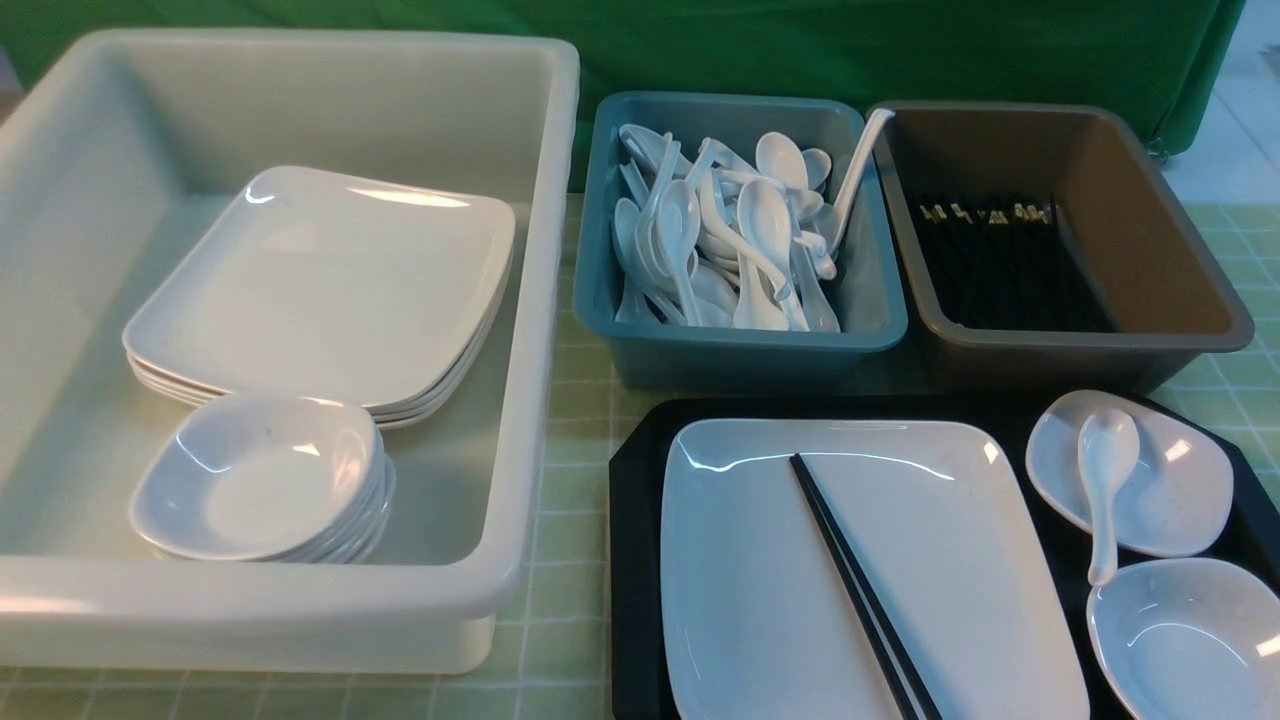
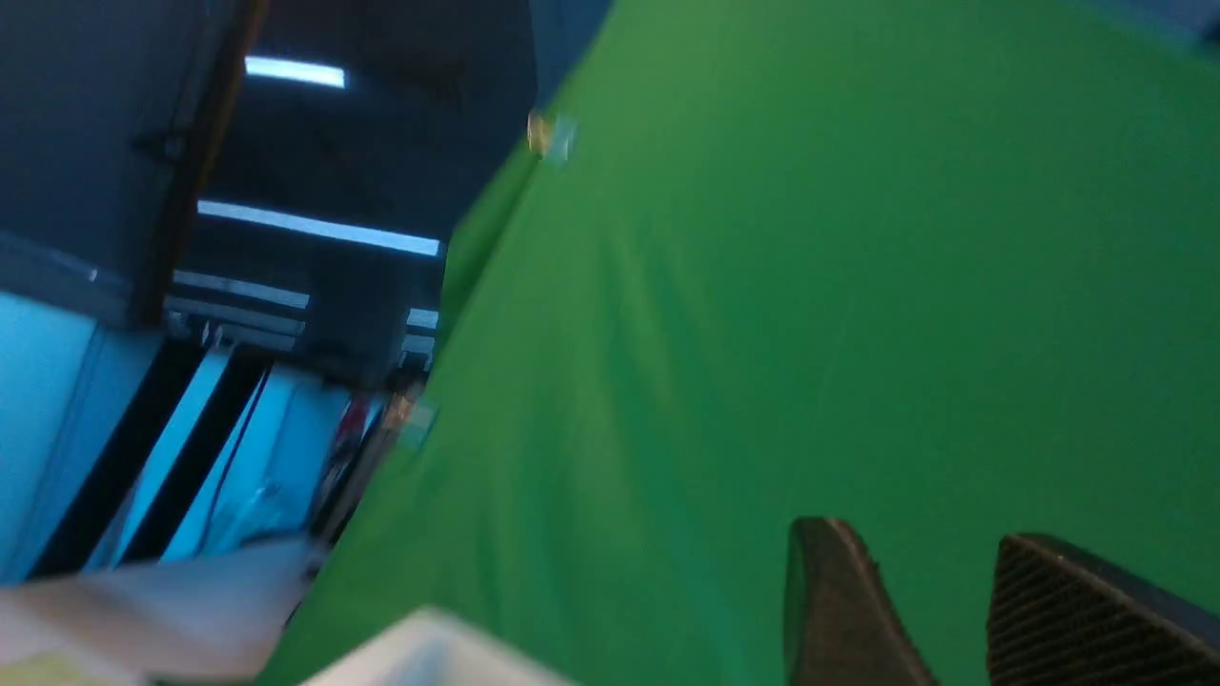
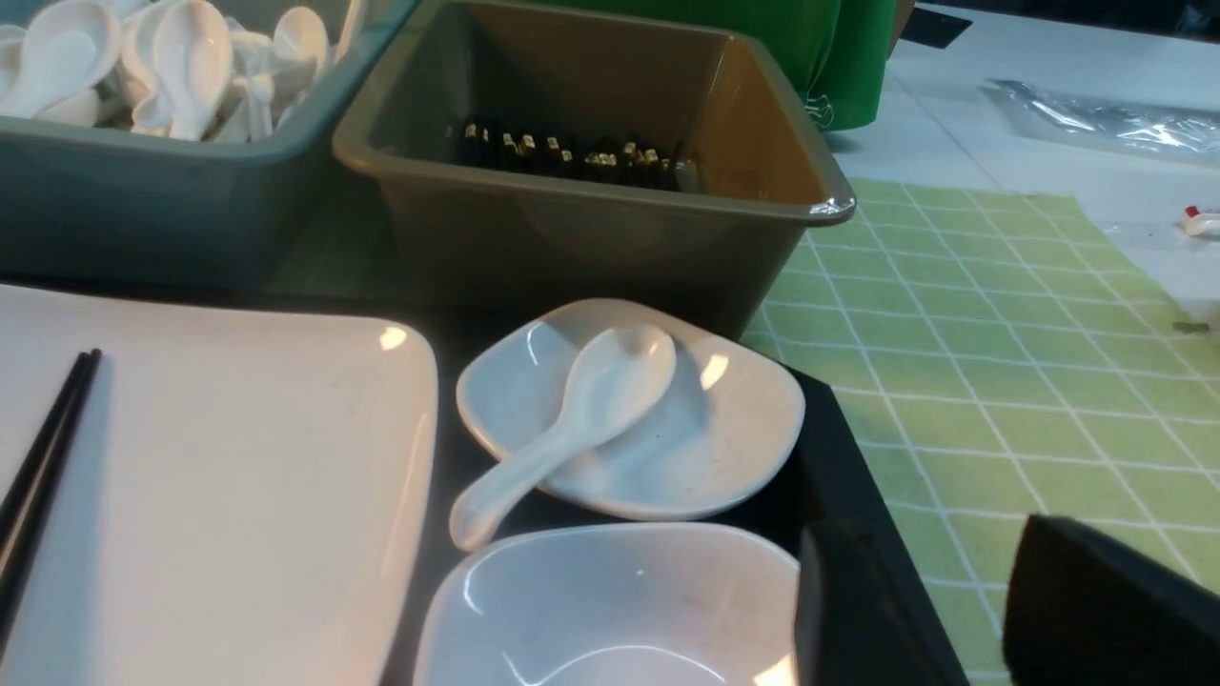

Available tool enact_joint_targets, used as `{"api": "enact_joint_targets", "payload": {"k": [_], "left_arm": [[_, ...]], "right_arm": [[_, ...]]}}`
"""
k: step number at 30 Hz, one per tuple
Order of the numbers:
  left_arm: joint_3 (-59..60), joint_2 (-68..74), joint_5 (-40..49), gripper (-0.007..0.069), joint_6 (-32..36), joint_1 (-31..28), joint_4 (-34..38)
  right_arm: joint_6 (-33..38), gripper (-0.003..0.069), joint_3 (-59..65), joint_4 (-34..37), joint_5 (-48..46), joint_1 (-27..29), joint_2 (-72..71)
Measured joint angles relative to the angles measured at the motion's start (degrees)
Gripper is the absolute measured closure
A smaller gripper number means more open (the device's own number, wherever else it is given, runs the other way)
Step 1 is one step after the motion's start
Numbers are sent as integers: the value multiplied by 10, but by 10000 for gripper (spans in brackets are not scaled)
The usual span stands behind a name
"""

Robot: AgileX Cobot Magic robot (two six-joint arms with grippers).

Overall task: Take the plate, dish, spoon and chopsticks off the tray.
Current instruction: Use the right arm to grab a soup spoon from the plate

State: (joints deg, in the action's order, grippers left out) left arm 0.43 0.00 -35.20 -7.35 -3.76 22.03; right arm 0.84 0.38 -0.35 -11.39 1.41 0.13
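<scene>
Front: tray (image 1: pixel 640 520) on surface (image 1: pixel 570 480), carrying plate (image 1: pixel 760 560) with chopsticks (image 1: pixel 850 570) across it; spoon (image 1: pixel 1105 480) in dish (image 1: pixel 1180 500).
Left wrist: left end effector (image 2: pixel 923 572) apart, empty.
Right wrist: right end effector (image 3: pixel 939 572) apart, empty, at the tray's edge.

A green backdrop (image 1: pixel 900 50) hangs along the far side of the counter (image 1: pixel 570 480); a pale green cloth (image 3: pixel 1001 314) with a white grid covers the counter; past its far right corner lies white tabletop; the left wrist view shows long strip lights (image 2: pixel 319 231) glowing on a dark ceiling (image 2: pixel 400 114), with blue-lit panels (image 2: pixel 48 400) below.
</scene>
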Motion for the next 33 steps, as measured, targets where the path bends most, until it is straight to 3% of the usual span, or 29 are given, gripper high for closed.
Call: {"api": "enact_joint_targets", "payload": {"k": [3,7,8,9,10,12,13,15,17,19,21,22,23,25,27,28,30,33], "left_arm": [[-16,8,-63,507,-50,0,-8],[-134,32,27,619,-98,0,-55],[-200,52,114,631,-123,0,-84],[-250,66,184,636,-132,0,-99],[-259,75,198,637,-134,0,-106],[-387,154,396,640,-132,0,-132],[-403,160,424,640,-130,0,-132],[-485,253,587,641,-73,0,-124],[-516,288,650,641,-43,0,-114],[-549,373,777,641,40,0,-76],[-554,440,831,641,106,0,-35],[-554,472,846,641,135,0,-15],[-554,485,849,641,145,0,-7],[-557,558,864,641,189,6,25],[-568,602,866,643,205,29,27],[-569,606,866,643,208,35,26],[-592,652,868,644,211,86,7],[-625,689,886,644,212,158,-9]], "right_arm": [[-52,416,0,34,46,0,0],[-200,416,0,87,158,0,0],[-247,416,0,93,193,0,0],[-262,416,0,95,210,0,0],[-265,416,0,96,213,0,0],[-289,418,0,98,259,0,0],[-289,419,0,98,262,0,0],[-302,423,0,100,293,0,0],[-303,424,-1,97,295,-1,0],[-308,449,-34,78,229,-8,5],[-290,518,-102,61,121,-25,35],[-262,573,-150,56,50,-39,68],[-257,573,-150,55,37,-42,74],[-191,637,-258,45,-114,-79,177],[-166,648,-341,16,-224,-105,272],[-163,649,-348,11,-233,-109,292],[-156,654,-424,-40,-313,-119,418],[-115,664,-498,-40,-389,-113,557]]}}
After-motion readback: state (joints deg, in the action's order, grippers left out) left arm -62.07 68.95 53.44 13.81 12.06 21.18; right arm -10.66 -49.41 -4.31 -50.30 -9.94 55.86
